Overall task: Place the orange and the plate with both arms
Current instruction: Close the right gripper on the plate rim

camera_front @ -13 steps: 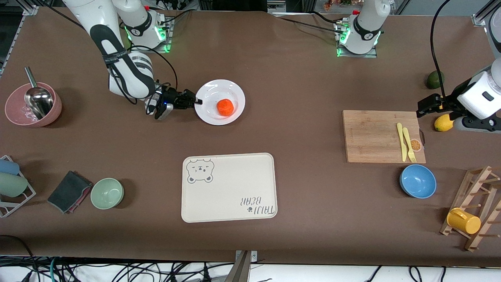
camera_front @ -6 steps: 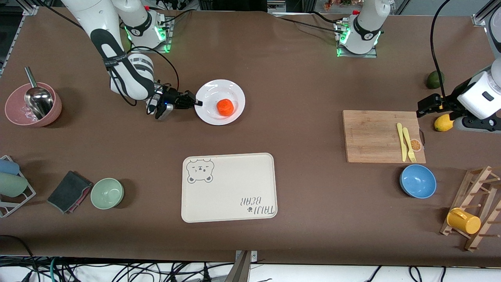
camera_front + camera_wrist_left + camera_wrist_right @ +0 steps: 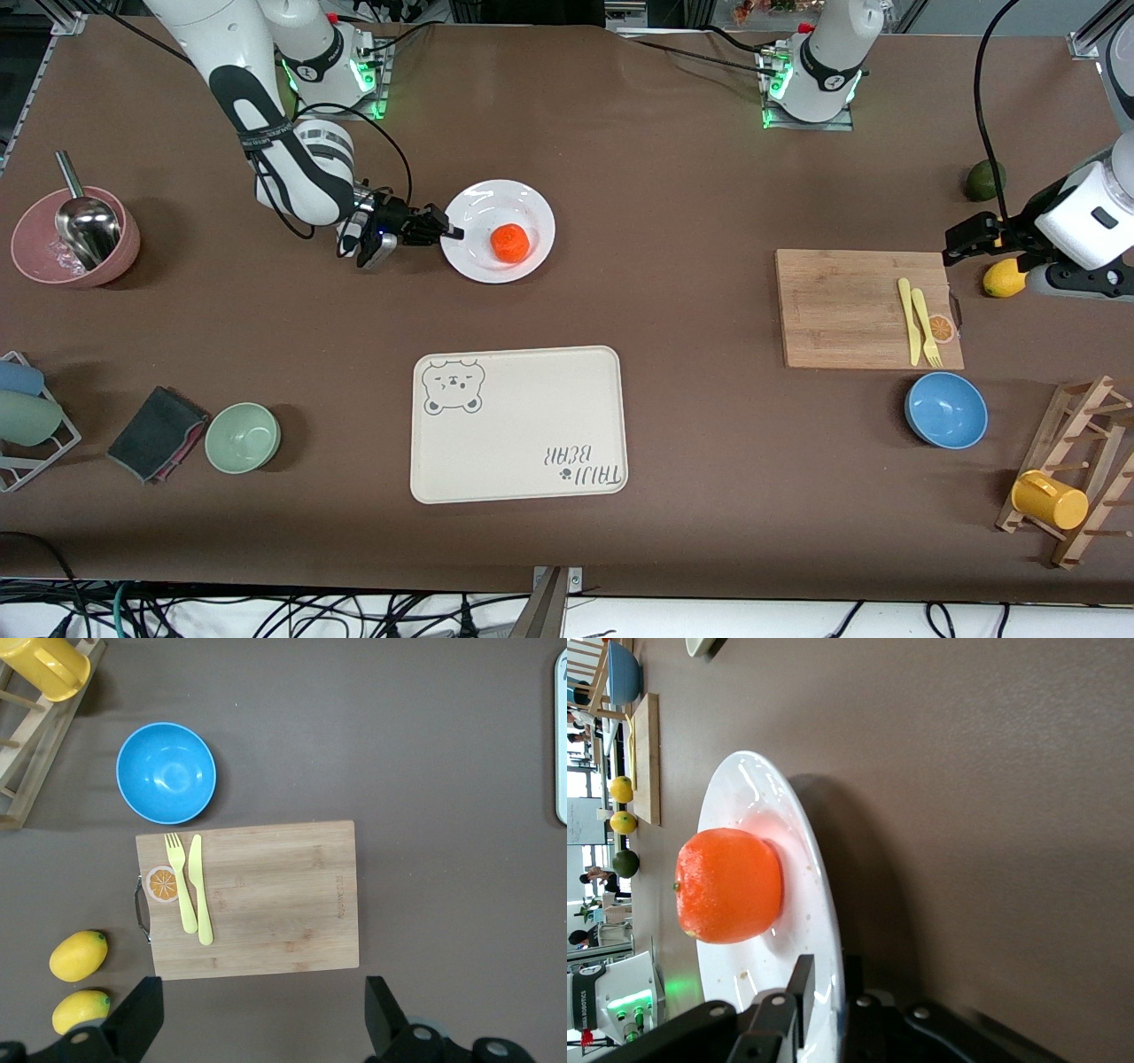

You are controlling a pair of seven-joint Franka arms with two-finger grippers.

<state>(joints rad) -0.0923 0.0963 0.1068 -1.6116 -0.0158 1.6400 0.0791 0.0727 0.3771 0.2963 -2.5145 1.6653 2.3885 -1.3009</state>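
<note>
I have the right gripper (image 3: 447, 232) at the nine o'clock edge of the plate (image 3: 532, 208), and in the right wrist view its fingers (image 3: 799, 988) straddle the rim, still closing and not yet clamped on it. The orange (image 3: 510, 243) sits on the plate, a little toward four o'clock of its centre. I judge the step in hand to be gripping the plate; next I'd lift level so the fruit doesn't roll. My left gripper (image 3: 257, 1028) waits, spread open, above the cutting board (image 3: 850, 306).
</note>
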